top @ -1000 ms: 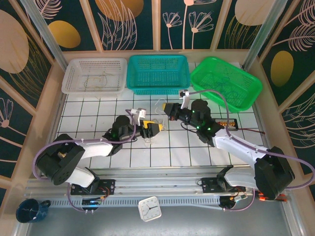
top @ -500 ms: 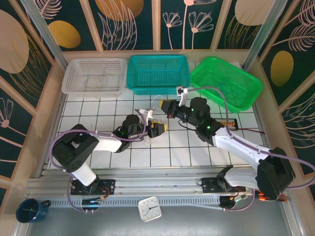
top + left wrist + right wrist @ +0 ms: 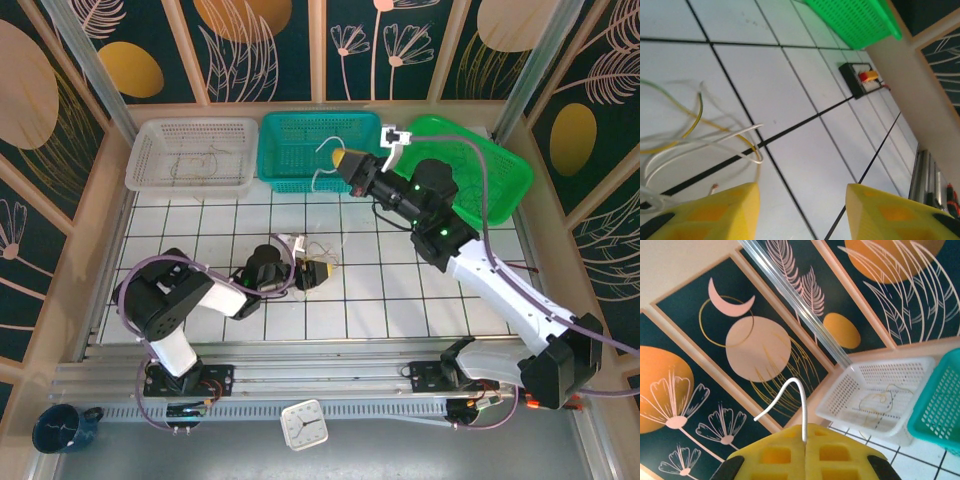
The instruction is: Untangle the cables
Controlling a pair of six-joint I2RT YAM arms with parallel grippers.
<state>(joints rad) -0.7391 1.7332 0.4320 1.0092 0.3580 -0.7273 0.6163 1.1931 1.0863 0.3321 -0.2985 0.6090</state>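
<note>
Right gripper (image 3: 345, 160) is clamped shut on one whitish wire (image 3: 325, 160) and holds it aloft above the teal basket (image 3: 300, 184); from its own wrist camera the two yellow fingers of the right gripper (image 3: 805, 427) press together with the whitish wire (image 3: 790, 390) arching free out of the seam, clear of anything else. The left gripper (image 3: 318, 272) sits low over the tiled table (image 3: 180, 225) with its jaws apart and nothing between them; in its wrist view the left gripper (image 3: 802, 197) stands just beside the loose cables (image 3: 700, 140), a few yellow and white loops lying flat and crossing one another on the tiles. From above, these cables (image 3: 320, 248) are a small cluster just beyond the left fingers, well apart from the lifted strand. A tan wire (image 3: 200, 160) already lies in the white basket (image 3: 190, 186), also seen from the right wrist as a thin curl (image 3: 880, 400) inside the white basket (image 3: 890, 362). Whether the green basket (image 3: 470, 140) holds any wire cannot be told. Judging by this, the job looks well under way: one strand is sorted, a second is pulled free and not yet set down, and the few crossed loops on the table are left to separate.
</note>
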